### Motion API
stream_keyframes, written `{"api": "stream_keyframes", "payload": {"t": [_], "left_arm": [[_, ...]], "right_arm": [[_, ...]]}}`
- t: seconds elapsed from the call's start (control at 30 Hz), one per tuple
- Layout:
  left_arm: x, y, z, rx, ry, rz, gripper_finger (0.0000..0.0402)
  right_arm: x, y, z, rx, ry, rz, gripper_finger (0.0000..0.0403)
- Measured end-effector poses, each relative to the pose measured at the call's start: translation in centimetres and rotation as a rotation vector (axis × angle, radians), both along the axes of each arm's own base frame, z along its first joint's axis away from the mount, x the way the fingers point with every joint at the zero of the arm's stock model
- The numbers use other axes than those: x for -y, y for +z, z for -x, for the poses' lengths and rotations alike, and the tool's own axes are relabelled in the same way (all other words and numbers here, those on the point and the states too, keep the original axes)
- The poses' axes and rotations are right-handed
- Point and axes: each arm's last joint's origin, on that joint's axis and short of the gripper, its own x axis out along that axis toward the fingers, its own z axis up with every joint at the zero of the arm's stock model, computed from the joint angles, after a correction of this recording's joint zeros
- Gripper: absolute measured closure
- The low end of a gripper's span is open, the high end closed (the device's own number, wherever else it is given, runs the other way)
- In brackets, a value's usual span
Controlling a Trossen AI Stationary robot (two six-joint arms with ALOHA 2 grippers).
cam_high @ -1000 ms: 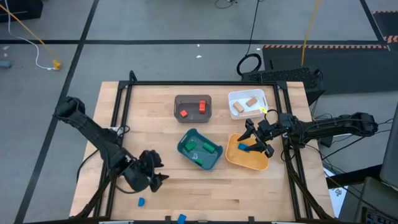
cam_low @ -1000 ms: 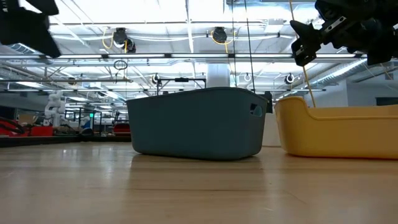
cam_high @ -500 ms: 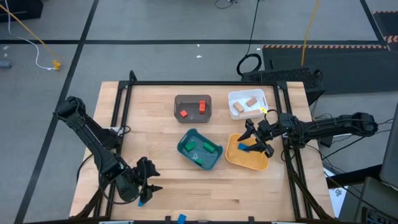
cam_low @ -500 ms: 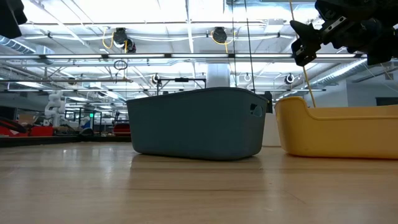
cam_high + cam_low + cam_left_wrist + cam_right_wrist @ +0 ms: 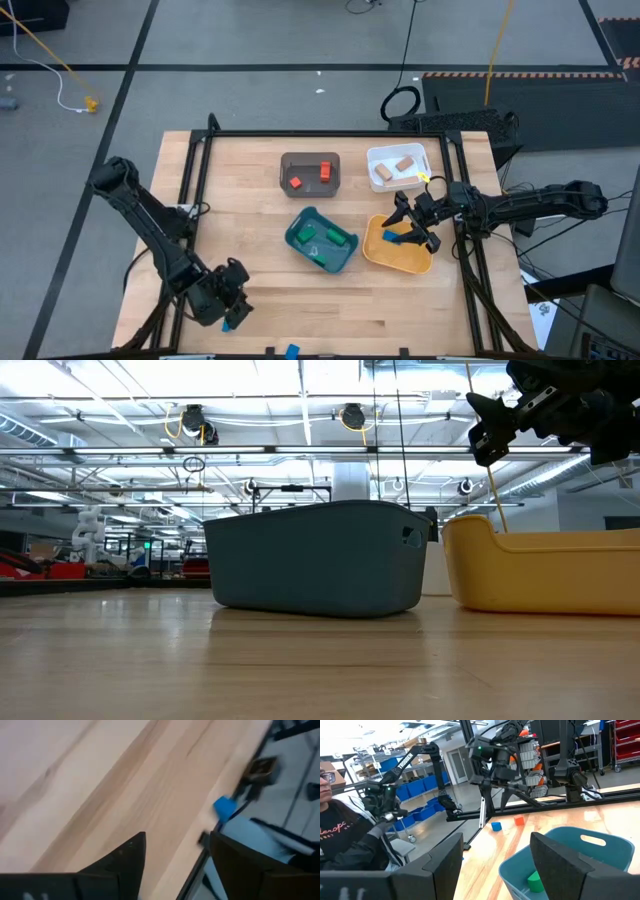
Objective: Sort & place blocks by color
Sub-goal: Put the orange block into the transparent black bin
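Left gripper [image 5: 228, 316] fingers, gap narrow, hover well above a blue block [image 5: 227, 324] (near the worktop [image 5: 250, 200] edge); a nudge could drop it.

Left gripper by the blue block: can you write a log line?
left gripper: open, well above small blue wooden block, front left of wooden table | right gripper: open, hovers above yellow plastic tray

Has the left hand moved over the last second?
Yes. In the high view the left hand moved from beside the teal tray toward the table's near edge, above a blue block.
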Motion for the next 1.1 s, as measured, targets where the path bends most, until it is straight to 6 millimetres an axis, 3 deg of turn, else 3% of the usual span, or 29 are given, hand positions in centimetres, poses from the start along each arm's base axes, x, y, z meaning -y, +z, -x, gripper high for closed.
{"api": "stream_keyframes", "payload": {"t": [0.17,0.3,0.8,1.1], "left_arm": [[0.0,-2.0,0.0,-0.186,0.089,-0.001,0.0210],[0.2,-3.1,0.2,-0.308,0.135,0.024,0.0208],[1.0,-3.1,0.8,-0.326,0.058,0.038,0.0103],[2.3,-3.1,2.2,-0.356,0.107,0.100,0.0070]], "right_arm": [[0.0,0.0,0.0,0.000,0.000,0.000,0.0179],[0.0,0.0,0.0,0.000,0.000,0.000,0.0179],[0.0,0.0,0.0,0.000,0.000,0.000,0.0179],[0.0,0.0,0.0,0.000,0.000,0.000,0.0179]]}}
